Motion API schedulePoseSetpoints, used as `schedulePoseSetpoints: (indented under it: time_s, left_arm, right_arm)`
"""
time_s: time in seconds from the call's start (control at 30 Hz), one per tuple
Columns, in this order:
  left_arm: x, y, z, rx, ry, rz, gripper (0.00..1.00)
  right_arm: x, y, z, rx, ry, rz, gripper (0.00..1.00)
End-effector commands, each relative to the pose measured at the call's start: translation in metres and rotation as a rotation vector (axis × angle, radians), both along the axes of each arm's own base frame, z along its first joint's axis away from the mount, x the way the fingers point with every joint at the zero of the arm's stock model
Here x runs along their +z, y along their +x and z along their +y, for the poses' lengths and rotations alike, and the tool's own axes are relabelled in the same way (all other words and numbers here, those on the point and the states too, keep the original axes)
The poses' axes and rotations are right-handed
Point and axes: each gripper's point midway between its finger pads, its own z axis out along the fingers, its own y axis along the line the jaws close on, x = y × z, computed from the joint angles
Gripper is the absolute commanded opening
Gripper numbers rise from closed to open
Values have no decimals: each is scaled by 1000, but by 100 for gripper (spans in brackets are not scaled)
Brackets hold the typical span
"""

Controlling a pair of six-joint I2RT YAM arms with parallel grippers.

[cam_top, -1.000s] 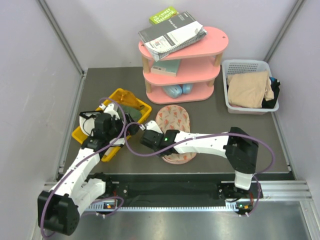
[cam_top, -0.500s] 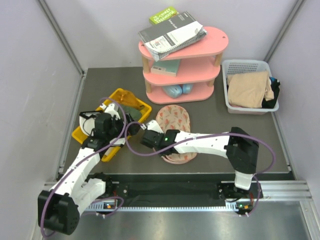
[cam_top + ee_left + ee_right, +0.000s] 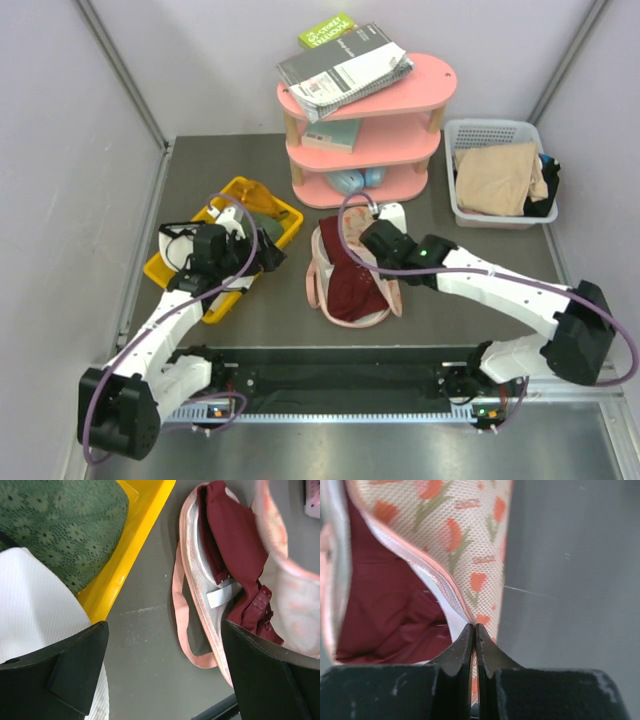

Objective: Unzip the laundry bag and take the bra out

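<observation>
The laundry bag (image 3: 352, 320) lies open on the table below the pink shelf, and the dark maroon bra (image 3: 350, 290) shows inside it. My right gripper (image 3: 374, 240) is shut on the edge of the bag's printed flap (image 3: 455, 525), holding it up off the bra (image 3: 385, 610); the fingertips (image 3: 474, 627) pinch the trim. My left gripper (image 3: 268, 255) stands open beside the yellow bin, just left of the bag. In the left wrist view, the bag's rim (image 3: 192, 605), pink loop strap (image 3: 180, 625) and bra (image 3: 235, 535) lie ahead of the open left gripper (image 3: 165, 645).
The yellow bin (image 3: 160, 268) at the left holds an olive-green cloth (image 3: 65, 525) and a white cloth (image 3: 30, 600). A pink shelf (image 3: 365, 130) with books stands at the back. A white lattice basket (image 3: 490, 128) with a beige cloth sits at the back right.
The right arm swung from the bag's left side over to its right, shut on the flap's edge and pulled the bag open, baring the bra. The left arm barely moved.
</observation>
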Motion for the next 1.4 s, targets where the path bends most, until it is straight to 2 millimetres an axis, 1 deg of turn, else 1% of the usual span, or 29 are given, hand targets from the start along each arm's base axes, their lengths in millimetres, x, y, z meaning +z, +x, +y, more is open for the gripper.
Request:
schedulePoseSetpoints:
  time_s: [0.0, 0.03, 0.1, 0.13, 0.2, 0.23, 0.3, 0.33, 0.47, 0.53, 0.57, 0.63, 0.67, 0.7, 0.77, 0.83, 0.87, 0.9, 0.97, 1.0, 1.03, 1.07, 1.1, 1.13, 1.17, 1.2, 1.27, 1.3, 1.37]
  left_arm:
    - [3, 5, -6, -44, -12, -29, 99]
    - [3, 5, -7, -47, -15, -28, 99]
    - [4, 5, -7, -50, -16, -28, 99]
    - [4, 5, -8, -53, -18, -29, 99]
    - [4, 4, -8, -56, -20, -26, 99]
    - [4, 4, -9, -59, -22, -25, 99]
    - [3, 3, -10, -63, -25, -20, 99]
    - [3, 3, -10, -64, -24, -20, 99]
    - [3, 2, -11, -73, -29, -19, 99]
    - [3, 2, -12, -76, -31, -18, 99]
    - [4, 2, -13, -80, -33, -18, 99]
    - [4, 2, -14, -85, -31, -16, 99]
    - [6, 3, -15, -85, -28, -20, 99]
    - [8, 3, -17, -91, -25, -24, 99]
    - [9, 3, -18, -92, -16, -28, 99]
    - [15, 4, -26, -101, -5, -38, 98]
    - [18, 5, -31, -105, -4, -47, 98]
    - [20, 3, -42, -118, 1, -52, 98]
    - [26, 5, -60, -135, 3, -71, 98]
    - [27, -2, -79, -173, -8, -68, 98]
    - [22, 0, -88, -178, -10, -51, 98]
    - [26, 1, -99, -193, -43, -66, 98]
    - [20, 2, -110, -197, -80, -37, 98]
    - [16, 0, -116, -210, -106, -19, 98]
    - [17, 3, -122, -210, -133, -28, 98]
    - [7, 2, -128, -212, -140, 7, 98]
    - [5, 7, -133, -206, -149, 6, 98]
    - [-1, 8, -136, -205, -149, 18, 98]
    - [-1, 11, -141, -208, -161, 17, 98]
  right_arm:
    - [4, 4, -37, -92, 13, -29, 0]
    - [4, 4, -49, -120, 16, -33, 0]
    - [2, 4, -62, -147, 11, -34, 0]
    - [1, 5, -73, -175, 8, -36, 0]
    - [0, 3, -86, -206, -7, -34, 0]
    - [1, 4, -98, -244, -12, -46, 0]
    - [0, 5, -110, -281, -15, -51, 0]
    - [-1, 5, -121, -311, -11, -51, 0]
    - [-2, 3, -139, -364, -3, -48, 1]
    - [-1, 1, -148, -394, -3, -51, 8]
    - [0, 0, -151, -405, -4, -53, 21]
    - [5, -2, -155, -420, 12, -72, 37]
    - [8, -1, -154, -421, 23, -82, 56]
    - [13, -1, -156, -428, 35, -97, 63]
    - [17, 0, -155, -417, 47, -112, 74]
    - [22, 4, -151, -385, 67, -130, 79]
    - [21, 6, -148, -369, 76, -132, 84]
    - [22, 12, -138, -330, 113, -141, 86]
    - [18, 16, -129, -294, 156, -137, 89]
    - [21, 23, -116, -249, 214, -145, 89]
    - [19, 25, -110, -231, 237, -141, 89]
    - [15, 25, -106, -212, 253, -134, 89]
    - [16, 29, -98, -182, 289, -138, 89]
    - [15, 30, -95, -168, 305, -138, 89]
    - [12, 29, -93, -155, 310, -133, 90]
    - [14, 31, -88, -136, 333, -141, 90]
    - [14, 33, -84, -117, 354, -150, 90]
    - [13, 32, -82, -105, 368, -149, 90]
    - [12, 33, -80, -95, 381, -154, 90]
